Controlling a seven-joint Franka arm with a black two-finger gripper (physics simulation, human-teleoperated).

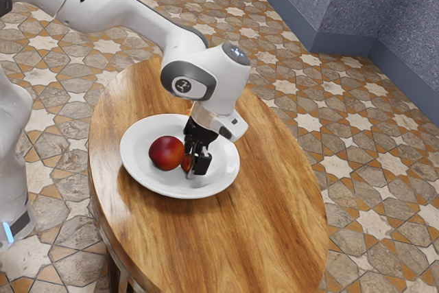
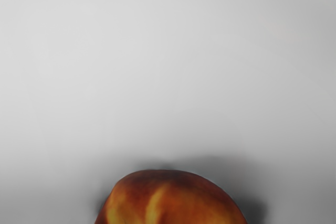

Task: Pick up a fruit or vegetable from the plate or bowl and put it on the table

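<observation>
Tool (image 1: 195,163) at partly hidden fruit (image 2: 170,200), white plate (image 1: 141,147), arm emblem (image 1: 183,86) unreadable

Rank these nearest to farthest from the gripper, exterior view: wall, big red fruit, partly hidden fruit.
1. Partly hidden fruit: right at the gripper.
2. Big red fruit: beside it, toward the exterior view's left.
3. Wall: exterior view's upper right.

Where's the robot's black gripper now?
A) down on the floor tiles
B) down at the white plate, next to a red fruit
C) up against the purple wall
B: the exterior view shows the black gripper reaching down into the white plate, next to the round red fruit.
</observation>
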